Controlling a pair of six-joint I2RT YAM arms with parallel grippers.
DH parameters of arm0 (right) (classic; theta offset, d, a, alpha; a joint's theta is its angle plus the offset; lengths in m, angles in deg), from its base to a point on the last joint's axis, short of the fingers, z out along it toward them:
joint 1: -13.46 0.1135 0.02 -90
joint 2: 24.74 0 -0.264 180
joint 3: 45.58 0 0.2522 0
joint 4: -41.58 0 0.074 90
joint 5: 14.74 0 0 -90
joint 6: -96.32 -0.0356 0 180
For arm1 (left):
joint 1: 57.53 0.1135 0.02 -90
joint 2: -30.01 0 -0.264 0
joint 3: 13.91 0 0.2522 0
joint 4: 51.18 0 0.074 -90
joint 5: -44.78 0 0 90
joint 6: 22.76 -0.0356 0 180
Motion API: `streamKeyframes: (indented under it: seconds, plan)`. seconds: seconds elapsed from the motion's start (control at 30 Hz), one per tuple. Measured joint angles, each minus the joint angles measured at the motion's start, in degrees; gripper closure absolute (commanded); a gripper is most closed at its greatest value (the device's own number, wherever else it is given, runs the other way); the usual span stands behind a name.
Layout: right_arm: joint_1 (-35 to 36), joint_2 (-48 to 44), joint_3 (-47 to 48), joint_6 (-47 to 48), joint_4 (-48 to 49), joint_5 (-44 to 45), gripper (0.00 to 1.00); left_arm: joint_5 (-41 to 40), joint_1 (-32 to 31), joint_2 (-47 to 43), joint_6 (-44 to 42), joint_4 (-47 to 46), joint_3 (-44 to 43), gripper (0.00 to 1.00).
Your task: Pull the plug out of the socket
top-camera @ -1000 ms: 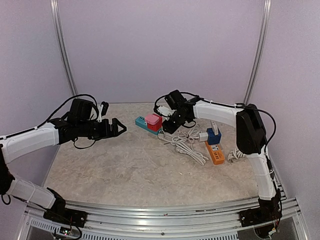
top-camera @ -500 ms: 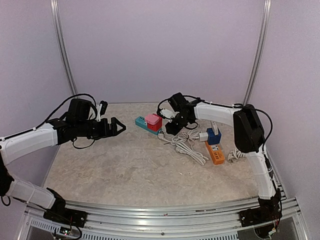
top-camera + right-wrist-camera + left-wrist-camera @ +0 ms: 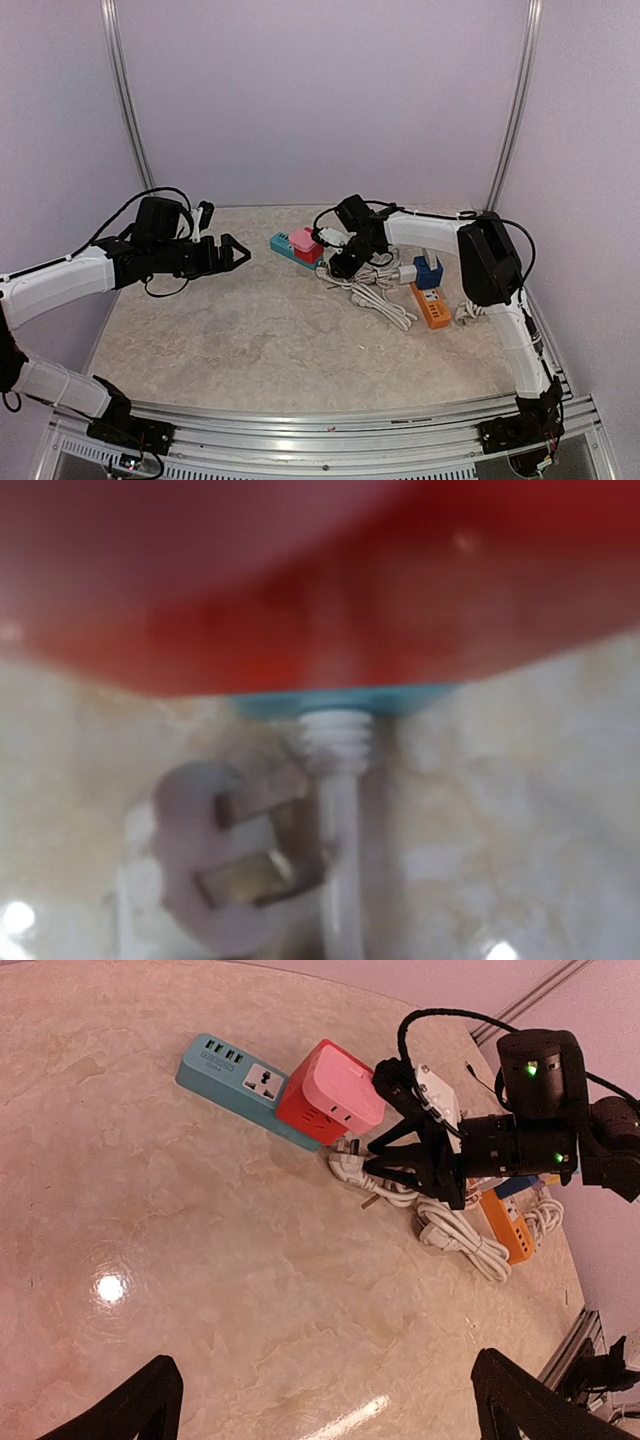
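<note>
Plug (image 3: 350,1167) lies on the surface (image 3: 200,1290) right at the tips of the right fingers (image 3: 405,1143), prongs bare, so it looks already out of the red adapter (image 3: 325,1095); can't tell if they're gripping it, too blurry. Left fingers (image 3: 150,1400) are wide open, empty, well apart, probably just on standby

The tabletop (image 3: 200,1290) is finished in a marble-patterned surface, polished so glossy that lamp glare is mirrored in it. The teal power strip (image 3: 225,1072) and the red-and-pink socket cube (image 3: 330,1095) are moulded in smooth plastic with a soft sheen. The white plug (image 3: 200,860) is made of plastic, with bare metal prongs. A white cable collar (image 3: 335,740) is ribbed. The frame rail (image 3: 320,420) is made of brushed metal.
</note>
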Motion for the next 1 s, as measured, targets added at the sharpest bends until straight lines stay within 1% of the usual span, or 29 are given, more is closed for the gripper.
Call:
streamKeyframes:
  seconds: [0.2,0.3,0.43,0.53,0.63,0.73,0.8,0.9,1.0]
  plan:
    - [-0.2,1.2,1.9,0.0,-0.1,0.0,0.79,0.0,0.0,0.0,0.0,0.0,0.0,0.01]
    - [-0.2,1.5,2.4,0.1,-0.2,0.0,0.84,0.1,0.2,0.0,0.0,0.0,0.0,0.01]
    - [-0.2,1.5,2.4,0.2,-0.2,-0.2,0.95,0.1,0.2,0.0,0.0,-0.1,0.2,0.01]
    - [-0.3,1.5,2.4,0.2,-0.2,-0.7,0.98,0.2,0.2,0.0,0.0,0.0,0.6,0.01]
    - [-0.4,1.5,2.4,0.2,-0.2,-1.1,0.97,0.2,0.3,0.0,0.1,-0.1,0.7,0.01]
    - [-0.4,1.5,2.4,0.0,-0.2,-1.3,0.85,0.2,0.3,-0.1,0.2,0.0,0.7,0.01]
    - [-0.4,1.5,2.4,-0.5,-0.2,-1.3,0.81,0.2,0.3,-0.3,0.2,-0.1,0.7,0.01]
    - [-0.4,1.5,2.0,-0.5,0.2,-1.3,0.80,0.2,0.3,-0.7,0.3,-0.1,0.8,0.01]
    - [-0.4,1.4,1.2,-0.5,1.6,-1.3,0.86,0.2,0.3,-0.8,0.3,-0.1,0.9,0.01]
